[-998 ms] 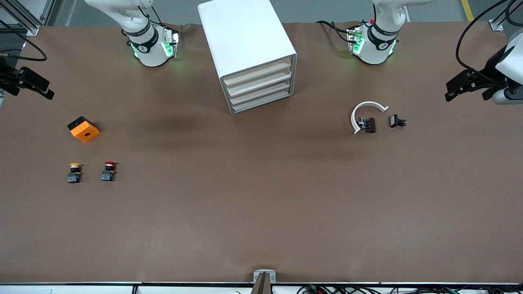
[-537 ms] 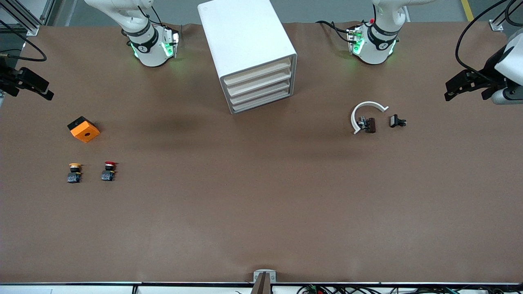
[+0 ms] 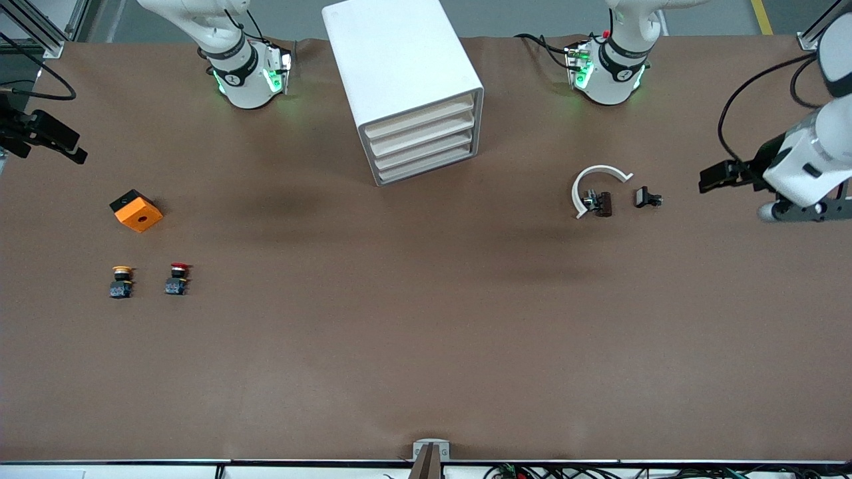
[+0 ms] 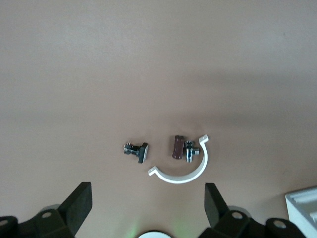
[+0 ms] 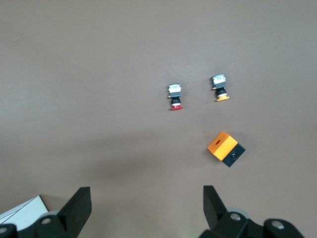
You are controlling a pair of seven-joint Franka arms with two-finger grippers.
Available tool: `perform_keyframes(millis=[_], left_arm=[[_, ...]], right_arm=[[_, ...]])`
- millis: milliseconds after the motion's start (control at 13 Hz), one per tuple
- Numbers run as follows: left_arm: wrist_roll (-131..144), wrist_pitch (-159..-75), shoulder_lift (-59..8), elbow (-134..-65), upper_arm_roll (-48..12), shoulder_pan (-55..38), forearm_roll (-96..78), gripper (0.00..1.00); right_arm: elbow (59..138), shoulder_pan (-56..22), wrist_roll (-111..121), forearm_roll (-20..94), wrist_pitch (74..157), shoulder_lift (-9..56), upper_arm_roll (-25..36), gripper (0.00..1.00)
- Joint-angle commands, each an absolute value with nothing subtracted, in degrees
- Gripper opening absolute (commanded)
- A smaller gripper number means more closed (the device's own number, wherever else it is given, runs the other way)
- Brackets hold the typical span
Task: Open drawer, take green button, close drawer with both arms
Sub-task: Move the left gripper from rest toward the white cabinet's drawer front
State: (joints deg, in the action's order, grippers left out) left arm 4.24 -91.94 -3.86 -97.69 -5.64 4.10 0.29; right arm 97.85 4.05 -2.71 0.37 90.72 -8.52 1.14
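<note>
At table's base edge, closed drawer (image 3: 426, 169) fronts camera; both hands wide.

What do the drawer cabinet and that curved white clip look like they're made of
The cabinet: likely smooth white plastic, with an even matte shell and rounded corners. The curved clip: probably white plastic too, a thin uniform C-shaped band; the dark piece inside it can't be identified.

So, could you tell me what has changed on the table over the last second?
Only the left arm moved: its wrist swung in from the table's edge, and the left gripper now hangs, open and empty, closer to the white clamp ring. The right gripper waits open at its own end. The cabinet with its four shut drawers, the orange block and both buttons stayed put.
</note>
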Motion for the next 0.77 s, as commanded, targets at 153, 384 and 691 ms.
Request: perform_keyframes(millis=[153,384,691], left_arm=[[11.67,-98.33,-10.09,-96.42,-6.06,4.04,-3.77,1.0],[15.63,-103.17,-13.96,-96.33,-6.15,2.73,-4.83,1.0],[25.81,-110.47,-19.5,-96.24,-6.15,-1.05,-4.66,1.0]], right_arm=[[98.96,4.57,-0.01,1.05,91.32,-9.76,0.97,1.0],[98.88,4.66,0.09,1.05,91.23,-9.67,1.05,1.0],[95.81,5.01,-0.09,1.06,90.36,-7.66,1.23,1.0]])
